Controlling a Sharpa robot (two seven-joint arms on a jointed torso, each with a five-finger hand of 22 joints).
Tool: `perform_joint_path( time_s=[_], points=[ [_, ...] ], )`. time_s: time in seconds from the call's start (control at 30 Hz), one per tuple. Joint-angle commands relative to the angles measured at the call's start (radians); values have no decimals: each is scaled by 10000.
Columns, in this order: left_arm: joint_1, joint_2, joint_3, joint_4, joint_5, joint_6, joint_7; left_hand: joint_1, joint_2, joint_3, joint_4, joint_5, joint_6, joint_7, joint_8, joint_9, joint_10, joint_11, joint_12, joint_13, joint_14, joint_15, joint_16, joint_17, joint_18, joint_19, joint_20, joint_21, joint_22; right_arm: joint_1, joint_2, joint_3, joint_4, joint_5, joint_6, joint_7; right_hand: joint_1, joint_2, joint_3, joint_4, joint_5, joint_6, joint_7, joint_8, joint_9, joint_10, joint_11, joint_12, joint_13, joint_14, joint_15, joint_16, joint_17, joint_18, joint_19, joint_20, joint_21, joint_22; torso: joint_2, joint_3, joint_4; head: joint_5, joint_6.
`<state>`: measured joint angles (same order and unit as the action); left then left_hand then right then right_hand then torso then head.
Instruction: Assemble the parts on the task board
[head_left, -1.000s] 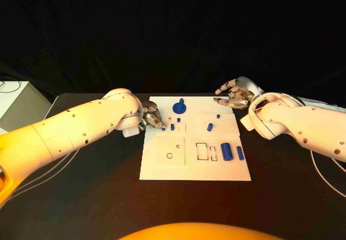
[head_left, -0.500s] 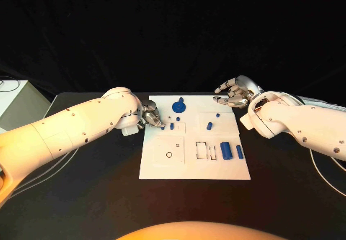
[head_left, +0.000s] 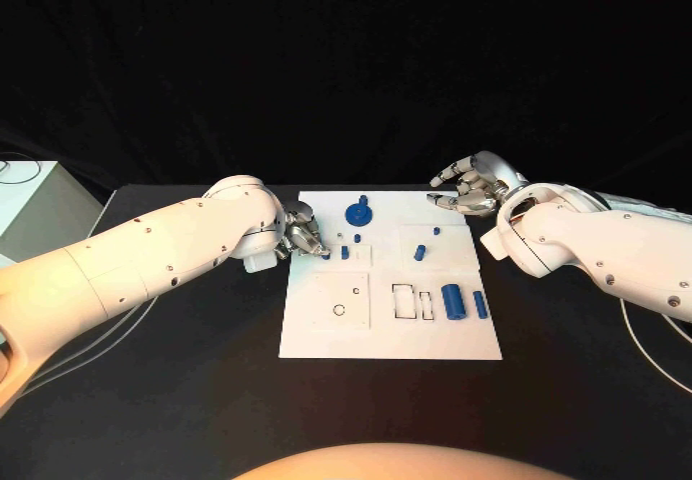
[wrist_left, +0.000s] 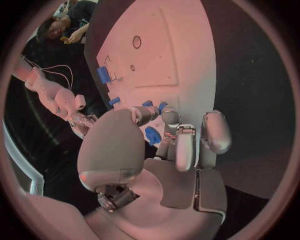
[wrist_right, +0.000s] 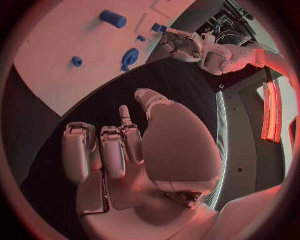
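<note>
The left hand (head_left: 300, 238) sits at the left edge of the task board (head_left: 389, 340), its fingers curled together over the board's upper left corner. In the left wrist view a small blue piece (wrist_left: 152, 135) shows between the curled fingers (wrist_left: 185, 150) and the thumb, but whether it is pinched or merely lies under them cannot be told.

The task board is a white rectangular plate in the middle of the black table (head_left: 173, 400), its long axis running away from the robot. It carries thin outlined rectangles and a small ring mark (head_left: 339, 310) in its left half.

Just beside the left fingertips, two short blue pegs (head_left: 345, 254) stand or lie close together. Farther up, near the board's far edge, lies a flat round blue part (head_left: 359, 213) with a narrow tab pointing away from the robot. To its right a small blue stub (head_left: 436, 232) sits near the far right corner, and below it a short blue peg (head_left: 420, 252) is tilted slightly.

In the lower right half, a thick blue cylinder (head_left: 453, 302) lies on its side with its long axis along the board's length; just beside it, a thinner blue bar (head_left: 480, 305) lies parallel.

The right hand (head_left: 470, 186) hovers beyond the board's far right corner, over the table, fingers spread loosely apart and holding nothing.
</note>
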<state>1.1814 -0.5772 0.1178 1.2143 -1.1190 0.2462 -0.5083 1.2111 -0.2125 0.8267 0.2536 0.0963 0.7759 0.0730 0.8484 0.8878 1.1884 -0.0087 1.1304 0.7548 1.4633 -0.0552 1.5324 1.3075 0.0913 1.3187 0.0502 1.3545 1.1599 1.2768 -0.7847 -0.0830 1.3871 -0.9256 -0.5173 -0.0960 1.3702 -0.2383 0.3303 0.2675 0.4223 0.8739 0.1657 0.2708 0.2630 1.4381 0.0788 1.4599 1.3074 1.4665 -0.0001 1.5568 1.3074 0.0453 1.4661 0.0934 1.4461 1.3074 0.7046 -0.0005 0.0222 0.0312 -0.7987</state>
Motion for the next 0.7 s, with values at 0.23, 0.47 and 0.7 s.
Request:
perform_joint_path(
  time_s=[0.23, 0.47, 0.7],
  points=[
    [-9, 46, -6, -31, -58, 127, 8, -30, 81, 1554, -1513, 49, 26, -84, 42, 8, 100, -3, 31, -11, 823, -74, 32, 1949, -18, 84, 0, 59, 27, -5, 5, 5, 6, -38, 66, 40, -105, 3, 68, -9, 36, -84, -5, 52, 8, -47, 12, -13, 1314, 919, 16, -63, 2101, -76, 482, 71, -48, 1234, 5, 1, -2, -12, 11],
    [-8, 153, -8, -128, -39, 126, 9, -30, 81, 1554, -1513, 49, 26, -84, 42, 8, 100, -3, 31, -11, 823, -74, 32, 1949, -18, 84, 0, 59, 27, -5, 8, 5, 7, -39, 69, 41, -105, 3, 68, -9, 36, -84, -5, 52, 8, -47, 12, -13, 1314, 919, 16, -63, 2101, -76, 482, 71, -48, 1234, 8, -4, -2, -19, 6],
    [-9, 384, -27, -364, 24, 146, 4, -66, 78, 1566, -1513, 63, 39, -82, 45, 7, 120, -1, 40, -1, 829, -72, 40, 1963, -17, 81, -1, 58, 24, -5, 16, 5, 9, -39, 80, 42, -105, 3, 68, -9, 36, -84, -5, 52, 8, -47, 12, -13, 1314, 919, 16, -63, 2101, -76, 482, 71, -48, 1234, 30, -3, -22, -29, -6]
  ],
)
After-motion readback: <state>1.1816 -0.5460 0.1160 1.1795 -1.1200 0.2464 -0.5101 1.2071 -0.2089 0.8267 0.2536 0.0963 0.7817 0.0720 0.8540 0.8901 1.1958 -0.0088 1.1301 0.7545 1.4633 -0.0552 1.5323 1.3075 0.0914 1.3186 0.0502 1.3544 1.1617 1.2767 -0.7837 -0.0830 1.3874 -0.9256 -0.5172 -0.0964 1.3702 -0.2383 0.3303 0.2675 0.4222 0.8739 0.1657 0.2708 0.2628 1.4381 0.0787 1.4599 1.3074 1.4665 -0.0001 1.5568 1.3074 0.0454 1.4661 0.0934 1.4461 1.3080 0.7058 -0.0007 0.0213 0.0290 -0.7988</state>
